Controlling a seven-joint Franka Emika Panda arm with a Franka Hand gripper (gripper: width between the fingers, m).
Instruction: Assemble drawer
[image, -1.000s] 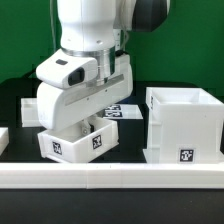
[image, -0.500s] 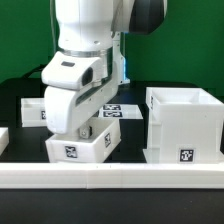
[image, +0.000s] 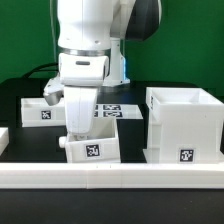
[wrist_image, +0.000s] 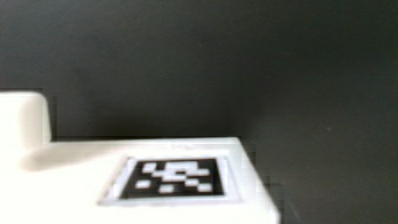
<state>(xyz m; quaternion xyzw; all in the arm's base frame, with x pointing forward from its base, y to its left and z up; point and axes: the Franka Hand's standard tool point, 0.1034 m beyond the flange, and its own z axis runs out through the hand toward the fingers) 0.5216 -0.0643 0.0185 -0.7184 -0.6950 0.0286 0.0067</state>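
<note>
Gripper (image: 82, 128) reaches down into the small tray (image: 90, 148), narrowly closed on its wall. This tray sits tilted just beside the casing (image: 183, 125), on the exterior view's left. Its long axis runs toward the casing, and its black-and-white square tag (image: 91, 152) faces the camera. A narrow strip of dark surface (image: 131, 142) separates tray and casing.

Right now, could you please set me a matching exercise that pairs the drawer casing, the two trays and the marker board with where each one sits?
Things:
1. casing
2. front tray
3. rear tray
4. marker board

Places:
A. lying flat on the table, behind the front tray
B. tilted, at the hand
C. at the exterior view's left, further back
D. at the exterior view's right, open side up

Pairs: 1-D, 2-B, 3-C, 4-A
</note>
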